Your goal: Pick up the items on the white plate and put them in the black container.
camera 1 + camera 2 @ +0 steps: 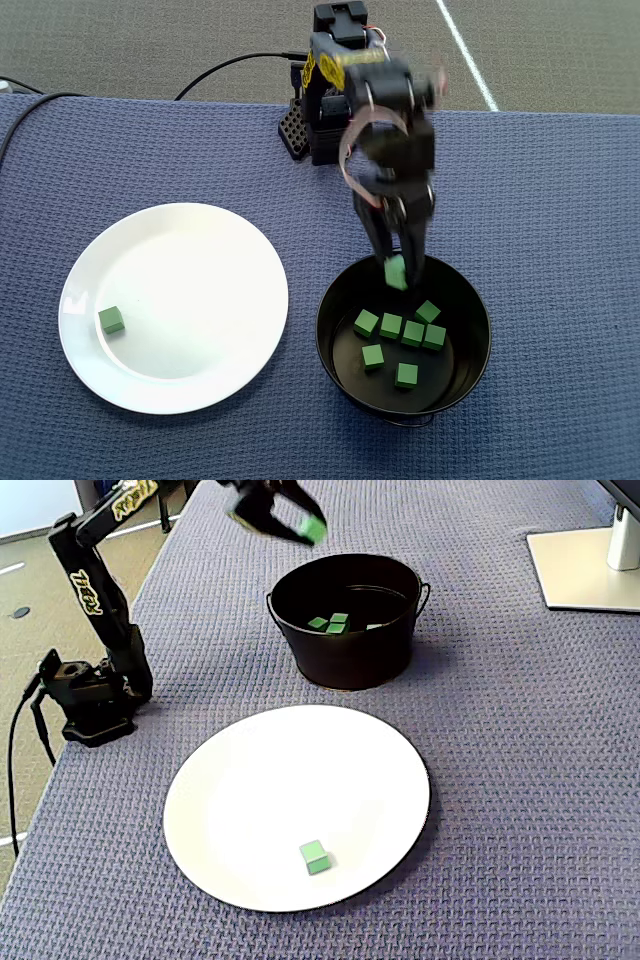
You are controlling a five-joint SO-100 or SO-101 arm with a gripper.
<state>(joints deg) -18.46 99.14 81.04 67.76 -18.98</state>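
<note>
1. overhead view: the gripper (396, 272) is clamped on one green cube (395, 271), over the far rim of the black pot (333, 345). seven cubes (402, 330) lie inside, toward the pot's middle from the held cube. one last cube (111, 320) sits on the white plate (230, 262), well apart to the left.
2. fixed view: the gripper (312, 528) holds the cube (314, 527) high above the pot's (350, 658) left rim; the opening lies below and slightly right.

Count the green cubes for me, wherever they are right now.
9: one on the white plate at its left side, one held in the gripper above the black container, seven on the container's floor. None appear hidden.
</note>
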